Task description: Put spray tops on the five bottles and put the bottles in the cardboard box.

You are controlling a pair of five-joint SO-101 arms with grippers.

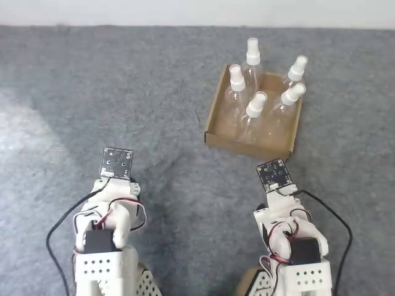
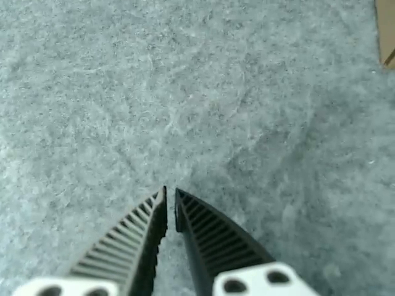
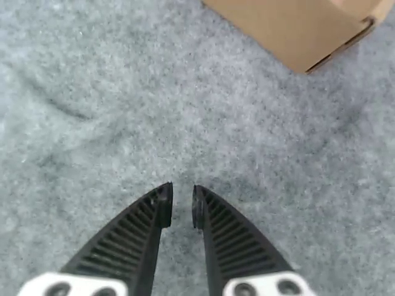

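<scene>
The cardboard box (image 1: pixel 247 143) lies on the table (image 1: pixel 123 92), which has a grey felt-like cover. All five bottles (image 1: pixel 252 123) stand inside the box, close together and upright or slightly tilted. Each clear bottle carries a white spray top (image 1: pixel 253 50). One bottle stands at the far wall of the box, two stand toward the box's right side, one toward its left side, and one near the middle, closest to the near wall.

Both arms sit on the near side of the box, apart from it and touching none of the bottles. The left arm (image 1: pixel 111 216) is well off to the left of the box. The right arm (image 1: pixel 287 228) is just in front of the box's near right corner.

The left gripper (image 2: pixel 170 191) is clenched with nothing in it. Its two ribbed black fingers (image 2: pixel 145 228) almost meet at the tips above the bare grey cover, and one corner of the box (image 2: pixel 387 31) shows at the edge of the left wrist view.

The right gripper (image 3: pixel 182 188) is also closed down and empty, with only a thin gap between its fingertips. It points toward the box (image 3: pixel 290 31), whose brown wall lies a little ahead of it, not touching it.
</scene>
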